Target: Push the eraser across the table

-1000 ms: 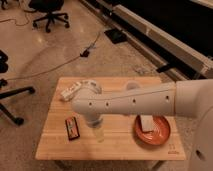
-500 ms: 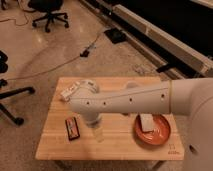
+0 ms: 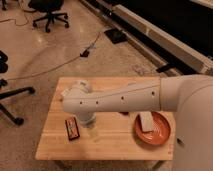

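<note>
The white arm reaches in from the right, over the wooden desk; the gripper hangs from its left end, low over the desk; its jaws are released and hold nothing; the eraser lies flat at the lower left, just beside the gripper; an orange plate sits at the right.

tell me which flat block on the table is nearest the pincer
The eraser, black-edged with a reddish face, lying directly on the table beside the pincer, which hangs under the arm. The white block lies farther off, on the orange plate.
</note>
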You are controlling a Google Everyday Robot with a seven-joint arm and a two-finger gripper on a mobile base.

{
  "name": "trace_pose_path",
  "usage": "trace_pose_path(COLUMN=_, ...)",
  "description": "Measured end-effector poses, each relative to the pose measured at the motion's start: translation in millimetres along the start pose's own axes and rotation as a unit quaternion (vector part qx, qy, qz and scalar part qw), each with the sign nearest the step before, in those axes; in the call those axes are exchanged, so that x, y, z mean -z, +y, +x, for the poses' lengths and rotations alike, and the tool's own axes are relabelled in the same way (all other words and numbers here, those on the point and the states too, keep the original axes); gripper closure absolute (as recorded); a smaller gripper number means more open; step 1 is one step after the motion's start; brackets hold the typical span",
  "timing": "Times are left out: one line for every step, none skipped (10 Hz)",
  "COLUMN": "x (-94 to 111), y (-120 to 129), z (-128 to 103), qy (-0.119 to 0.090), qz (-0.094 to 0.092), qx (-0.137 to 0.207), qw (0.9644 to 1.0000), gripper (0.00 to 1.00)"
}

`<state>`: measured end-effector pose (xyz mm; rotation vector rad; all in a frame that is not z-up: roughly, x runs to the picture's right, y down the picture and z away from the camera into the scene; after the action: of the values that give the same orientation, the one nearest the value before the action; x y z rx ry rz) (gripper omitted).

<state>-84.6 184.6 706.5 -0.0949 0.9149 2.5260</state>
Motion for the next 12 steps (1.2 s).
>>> trace_pose_path(x=-0.5, y=6.0, z=10.8, qy=0.0, qz=0.001, qx=0.003, qw=1.0, gripper=0.2)
trace_pose_path(x=-0.3, y=8.9, z=16.6, qy=0.0, qz=0.002, qx=0.007, qw=1.0, gripper=0.2)
trace_pose_path(x=-0.9, y=9.4, z=15.8, qy=-0.002, qz=0.004, qx=0.008, qw=1.0, gripper=0.2)
trace_pose_path(x=-2.0, y=9.7, z=14.8, qy=-0.002, qz=0.005, qx=0.011, qw=0.9999, gripper=0.2)
trace_pose_path(x=-2.8, y=10.5, z=16.3, qy=-0.002, qz=0.006, qx=0.014, qw=0.9999, gripper=0.2)
trace_pose_path(x=-3.7, y=12.2, z=19.6, qy=-0.003, qz=0.007, qx=0.017, qw=0.9998, gripper=0.2)
trace_pose_path(x=-4.1, y=14.3, z=24.0, qy=-0.002, qz=0.006, qx=0.019, qw=0.9998, gripper=0.2)
trace_pose_path(x=-7.3, y=19.8, z=31.6, qy=-0.003, qz=0.007, qx=0.022, qw=0.9997, gripper=0.2)
trace_pose_path(x=-9.2, y=23.9, z=38.6, qy=-0.003, qz=0.007, qx=0.026, qw=0.9996, gripper=0.2)
trace_pose_path(x=-11.0, y=25.3, z=40.1, qy=-0.003, qz=0.007, qx=0.027, qw=0.9996, gripper=0.2)
trace_pose_path(x=-12.8, y=27.0, z=38.8, qy=-0.004, qz=0.007, qx=0.028, qw=0.9996, gripper=0.2)
trace_pose_path(x=-14.0, y=29.0, z=42.1, qy=-0.003, qz=0.007, qx=0.031, qw=0.9995, gripper=0.2)
